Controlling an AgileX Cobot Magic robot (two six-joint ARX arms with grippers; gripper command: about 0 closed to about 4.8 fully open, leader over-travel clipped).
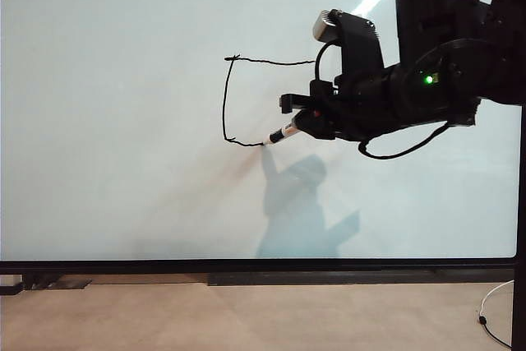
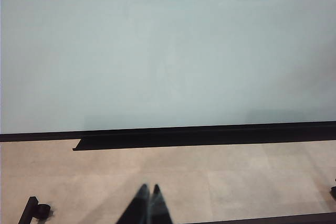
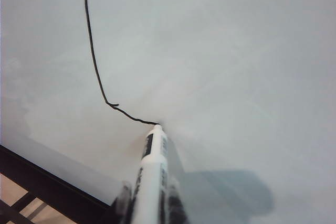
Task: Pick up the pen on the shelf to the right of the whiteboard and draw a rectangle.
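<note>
The whiteboard (image 1: 123,121) (image 2: 157,51) (image 3: 236,51) fills most of every view. On it stands part of the rectangle (image 1: 223,96) (image 3: 93,51): a top line, a left side and a short start of the bottom line. My right gripper (image 1: 300,127) (image 3: 151,195) is shut on the pen (image 1: 283,132) (image 3: 155,156). The pen's black tip touches the board at the end of the bottom stroke. My left gripper (image 2: 148,188) hangs low over the floor, shut with nothing in it. The shelf is out of view.
A black frame (image 1: 246,266) and a black ledge (image 2: 184,139) run under the board. Beige floor (image 1: 246,318) lies below. A white cable (image 1: 493,318) lies at the lower right, a black stand foot (image 2: 37,211) at the lower left. The arm's shadow (image 1: 300,211) falls on the board.
</note>
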